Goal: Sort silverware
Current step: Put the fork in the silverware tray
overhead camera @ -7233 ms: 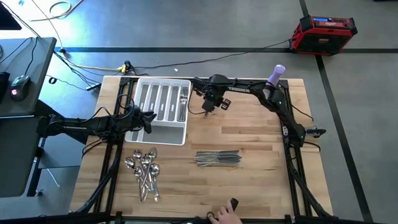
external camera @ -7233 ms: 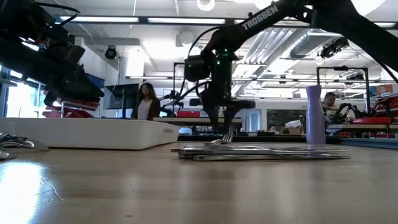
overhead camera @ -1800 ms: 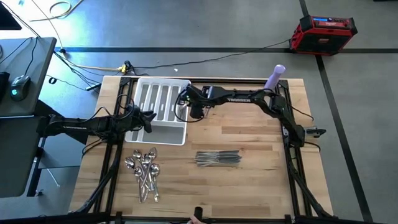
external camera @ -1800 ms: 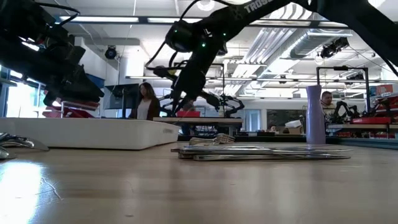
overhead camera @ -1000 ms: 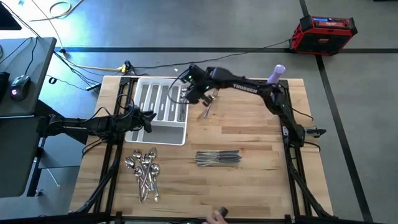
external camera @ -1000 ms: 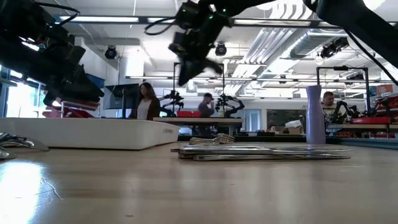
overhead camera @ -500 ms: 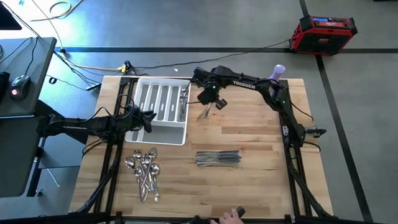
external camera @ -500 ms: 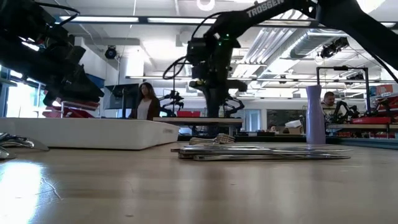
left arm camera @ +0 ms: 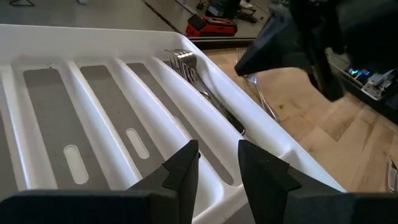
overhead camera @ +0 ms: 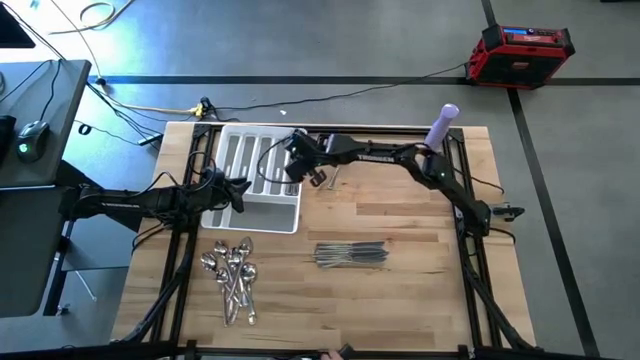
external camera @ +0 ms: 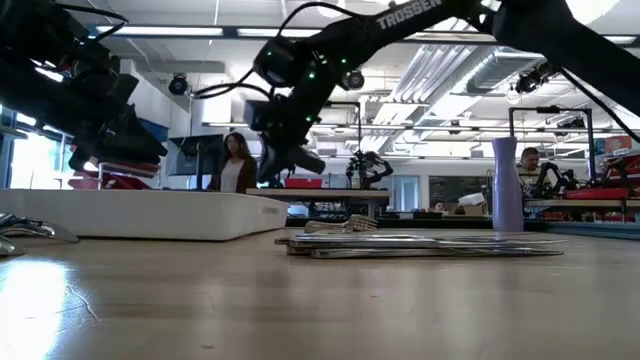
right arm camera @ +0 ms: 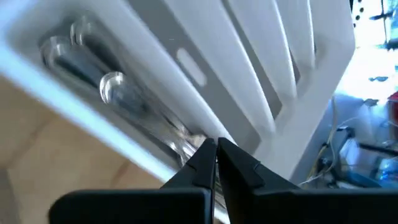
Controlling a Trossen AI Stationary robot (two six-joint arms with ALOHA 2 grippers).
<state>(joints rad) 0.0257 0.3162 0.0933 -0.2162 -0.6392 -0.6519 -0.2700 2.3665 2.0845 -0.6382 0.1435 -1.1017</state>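
Observation:
The white tray (overhead camera: 258, 215) sits at the table's far left. Forks (overhead camera: 294, 158) lie in its rightmost long compartment (left arm camera: 186, 68). One fork (overhead camera: 329, 179) lies on the wood just right of the tray (left arm camera: 261, 96). My right gripper (overhead camera: 298, 165) hovers shut over that fork compartment, its tips (right arm camera: 216, 148) close above the forks (right arm camera: 112, 87). Nothing shows between its fingers, and I cannot tell whether they touch the forks. My left gripper (overhead camera: 240, 192) is at the tray's near left part. My left gripper (left arm camera: 219, 165) has its two fingers above the tray (left arm camera: 217, 194), clear of its walls, at the near end of the long compartments. It comes in from the table's left, slanting slightly down. The tray rests flat on the table.
A pile of spoons (overhead camera: 232, 278) lies near the front left. A bundle of knives (overhead camera: 350, 255) lies at mid-table (external camera: 420, 243). A purple vase (overhead camera: 442, 122) stands at the far right edge. Bare wood lies to the right of the tray.
My right gripper has swung out over the table right of the tray. It then came back left and down over the tray's fork compartment, tipping more steeply, and stayed shut throughout. The fork on the wood has not moved.

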